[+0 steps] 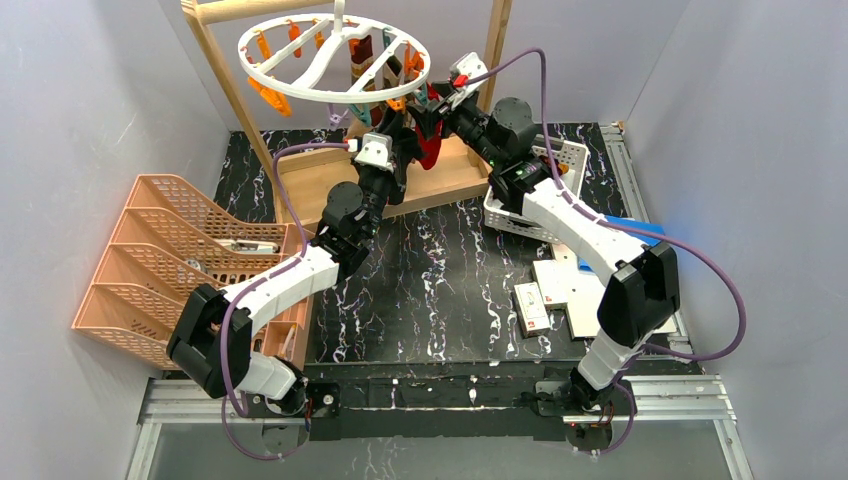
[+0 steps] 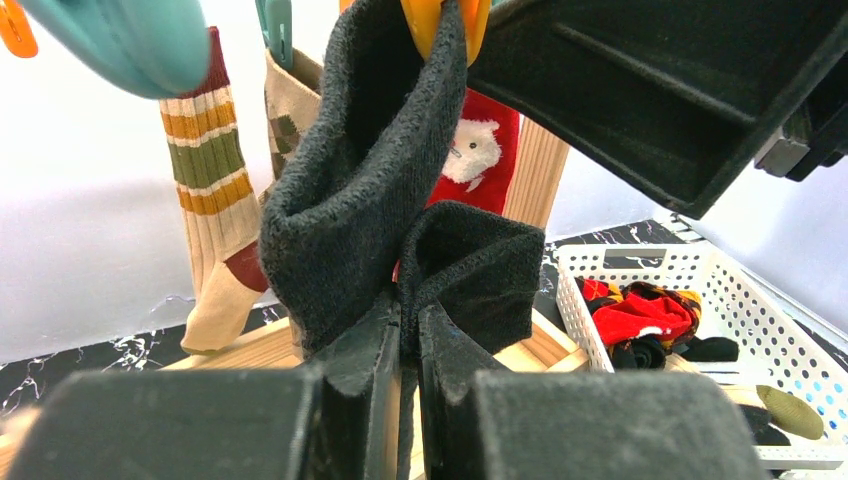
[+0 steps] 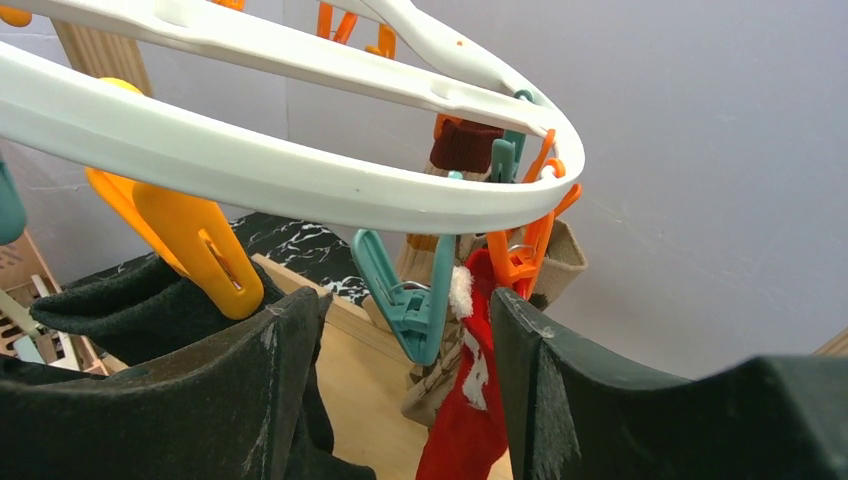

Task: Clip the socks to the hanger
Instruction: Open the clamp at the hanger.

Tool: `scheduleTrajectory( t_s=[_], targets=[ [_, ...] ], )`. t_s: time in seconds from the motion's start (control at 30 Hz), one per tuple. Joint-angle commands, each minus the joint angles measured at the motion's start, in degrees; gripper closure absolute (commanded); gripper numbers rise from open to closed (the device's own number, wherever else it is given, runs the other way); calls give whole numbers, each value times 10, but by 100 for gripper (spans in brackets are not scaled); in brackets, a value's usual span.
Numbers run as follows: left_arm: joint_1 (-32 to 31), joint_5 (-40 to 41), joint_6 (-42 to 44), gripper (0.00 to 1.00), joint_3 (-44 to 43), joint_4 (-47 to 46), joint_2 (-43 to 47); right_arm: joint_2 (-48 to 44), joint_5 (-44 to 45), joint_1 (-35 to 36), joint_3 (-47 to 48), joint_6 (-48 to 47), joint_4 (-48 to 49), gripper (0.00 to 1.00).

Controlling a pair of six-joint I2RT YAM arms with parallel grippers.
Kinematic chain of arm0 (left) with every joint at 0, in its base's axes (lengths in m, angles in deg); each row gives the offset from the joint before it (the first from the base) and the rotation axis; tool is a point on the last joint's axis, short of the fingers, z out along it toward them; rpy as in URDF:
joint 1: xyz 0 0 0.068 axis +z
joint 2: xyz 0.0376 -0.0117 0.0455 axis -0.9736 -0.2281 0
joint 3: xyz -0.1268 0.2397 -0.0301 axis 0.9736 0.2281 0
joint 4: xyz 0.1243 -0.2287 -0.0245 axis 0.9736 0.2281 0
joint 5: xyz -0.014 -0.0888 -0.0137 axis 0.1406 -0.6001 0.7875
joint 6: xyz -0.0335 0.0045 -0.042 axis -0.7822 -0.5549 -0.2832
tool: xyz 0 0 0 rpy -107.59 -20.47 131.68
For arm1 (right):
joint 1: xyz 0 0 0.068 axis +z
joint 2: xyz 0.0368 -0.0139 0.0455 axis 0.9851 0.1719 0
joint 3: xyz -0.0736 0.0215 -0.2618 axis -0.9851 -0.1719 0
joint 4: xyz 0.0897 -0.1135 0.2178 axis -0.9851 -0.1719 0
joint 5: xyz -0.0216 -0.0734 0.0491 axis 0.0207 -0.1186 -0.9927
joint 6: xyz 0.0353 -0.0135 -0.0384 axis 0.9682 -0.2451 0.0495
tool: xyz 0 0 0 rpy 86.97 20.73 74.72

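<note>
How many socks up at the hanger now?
4: striped sock far left, argyle sock beside it, black sock centre under the yellow clip, red sock behind that. Others may be hidden behind them.

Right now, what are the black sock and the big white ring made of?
The black sock looks like fuzzy knitted fabric: nubbly surface, soft folds. The white ring looks like hard plastic, smooth and faintly shiny, with moulded slots.

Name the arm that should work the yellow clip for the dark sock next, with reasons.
Right, probably. The left gripper is shut on the dark sock, holding it up at the yellow clip. The right gripper stands open under the hanger, next to that clip, free to squeeze it.
</note>
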Motion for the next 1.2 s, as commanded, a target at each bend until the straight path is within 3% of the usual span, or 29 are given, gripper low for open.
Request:
scheduleTrajectory(
  t_s=[0.0, 0.37, 0.8, 1.17],
  targets=[
    [3, 1, 2, 100, 3, -27, 27, 4, 14, 5, 37, -12, 41, 29],
    [3, 1, 5, 100, 4, -27, 31, 13, 21, 8, 41, -10, 68, 30],
    [3, 3, 7, 100, 4, -27, 32, 26, 16, 9, 58, -6, 58, 38],
    [3, 2, 2, 100, 7, -27, 41, 31, 21, 8, 92, 24, 6, 58]
  ],
)
